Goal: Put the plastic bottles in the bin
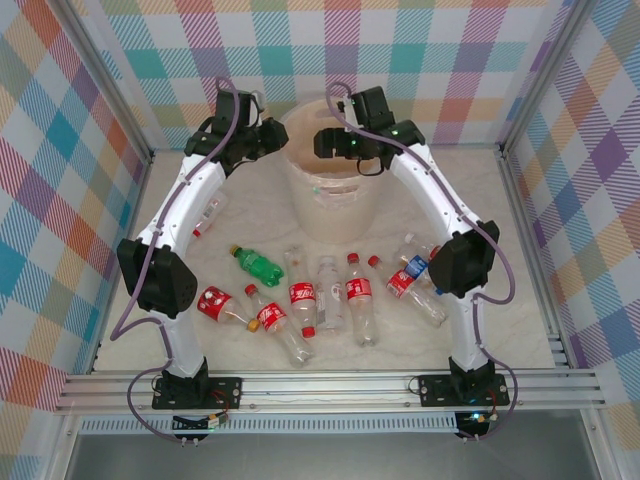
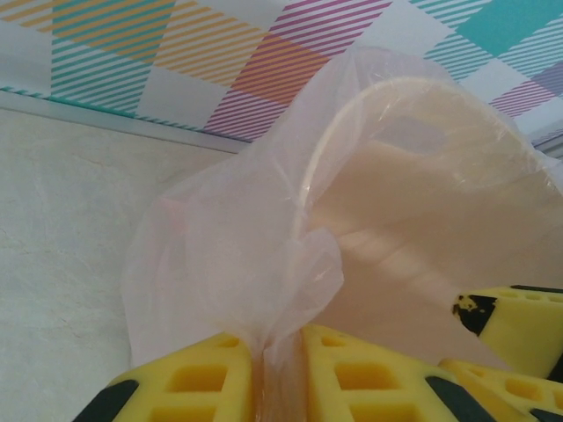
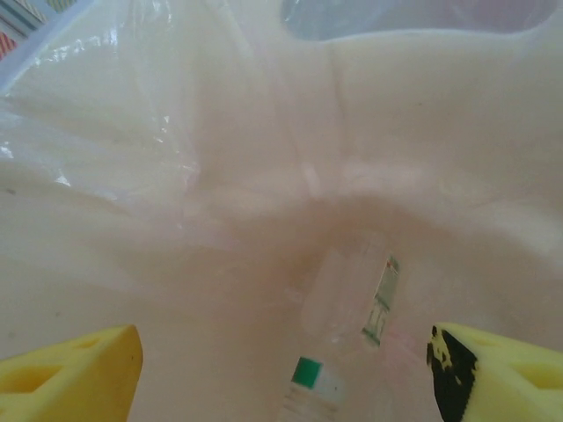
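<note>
The cream bin (image 1: pixel 330 215) stands at the back centre of the table. My left gripper (image 1: pixel 275 140) is at its left rim, shut on a bunched fold of the clear liner (image 2: pixel 229 255); in the left wrist view the film is pinched between the yellow fingers of this gripper (image 2: pixel 280 338). My right gripper (image 1: pixel 325 143) hangs over the bin's mouth, and the right wrist view shows it (image 3: pixel 286 369) open and holding nothing. Below it a labelled clear bottle (image 3: pixel 352 299) lies inside the lined bin (image 3: pixel 422 132). Several plastic bottles lie in front of the bin: a green one (image 1: pixel 257 263), red-labelled ones (image 1: pixel 303 295) and a blue-labelled one (image 1: pixel 415 270).
One more bottle (image 1: pixel 210 215) lies partly hidden under my left arm. Checked walls close the table in on three sides. A metal rail (image 1: pixel 330 385) runs along the near edge. The right gripper's yellow fingers (image 2: pixel 519 321) show close beside the left one.
</note>
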Robot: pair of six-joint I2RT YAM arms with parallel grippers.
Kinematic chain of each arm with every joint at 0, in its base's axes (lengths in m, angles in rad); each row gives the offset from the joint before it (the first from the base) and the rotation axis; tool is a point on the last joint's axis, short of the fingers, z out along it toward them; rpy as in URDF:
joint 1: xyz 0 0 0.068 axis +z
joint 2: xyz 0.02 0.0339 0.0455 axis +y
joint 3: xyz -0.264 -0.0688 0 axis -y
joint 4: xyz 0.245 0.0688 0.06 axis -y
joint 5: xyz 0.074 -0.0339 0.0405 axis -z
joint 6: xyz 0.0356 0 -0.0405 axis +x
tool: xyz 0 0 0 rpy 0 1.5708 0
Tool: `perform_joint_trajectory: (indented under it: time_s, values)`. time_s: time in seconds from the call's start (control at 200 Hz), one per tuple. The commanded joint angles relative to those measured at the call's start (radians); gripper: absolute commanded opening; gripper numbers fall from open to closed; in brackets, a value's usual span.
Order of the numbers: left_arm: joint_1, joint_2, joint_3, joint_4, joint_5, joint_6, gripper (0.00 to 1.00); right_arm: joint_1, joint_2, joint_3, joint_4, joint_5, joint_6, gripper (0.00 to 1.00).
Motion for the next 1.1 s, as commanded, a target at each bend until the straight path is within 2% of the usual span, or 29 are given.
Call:
perform_joint_trajectory:
  time_s: [0.0, 0.205, 0.31, 0.43, 0.56, 0.71, 0.8, 0.87, 0.985, 1.095]
  values:
    - [-0.013, -0.007, -0.013, -0.072, 0.03, 0.027, 0.19, -0.007, -0.048, 0.074, -0.044, -0.003, -0.031, 0.85]
    - [-0.011, -0.023, 0.003, -0.078, 0.028, 0.058, 0.23, -0.016, -0.119, 0.113, -0.058, -0.04, -0.037, 0.86]
    - [-0.009, -0.037, 0.003, -0.062, 0.035, 0.076, 0.34, -0.031, -0.174, 0.111, -0.069, -0.055, -0.036, 0.88]
    - [-0.005, -0.058, 0.009, -0.034, 0.049, 0.105, 0.63, -0.067, -0.259, 0.063, -0.094, -0.055, -0.023, 0.89]
    - [-0.002, -0.109, 0.039, -0.012, 0.059, 0.179, 1.0, -0.13, -0.404, -0.111, -0.062, -0.067, 0.005, 0.89]
    - [0.033, -0.222, 0.03, 0.005, 0.025, 0.254, 1.0, -0.246, -0.6, -0.388, -0.007, -0.089, 0.043, 0.89]
    - [0.086, -0.292, 0.011, -0.05, -0.023, 0.268, 1.0, -0.319, -0.709, -0.552, 0.01, -0.1, 0.06, 0.89]
    - [0.153, -0.337, -0.034, -0.107, -0.065, 0.258, 1.0, -0.368, -0.777, -0.66, 0.004, -0.109, 0.066, 0.89]
    - [0.322, -0.394, -0.199, -0.127, -0.085, 0.198, 1.0, -0.427, -0.864, -0.812, -0.009, -0.135, 0.079, 0.89]
    - [0.448, -0.38, -0.352, -0.112, -0.131, 0.175, 1.0, -0.47, -0.902, -0.897, -0.011, -0.166, 0.084, 0.89]
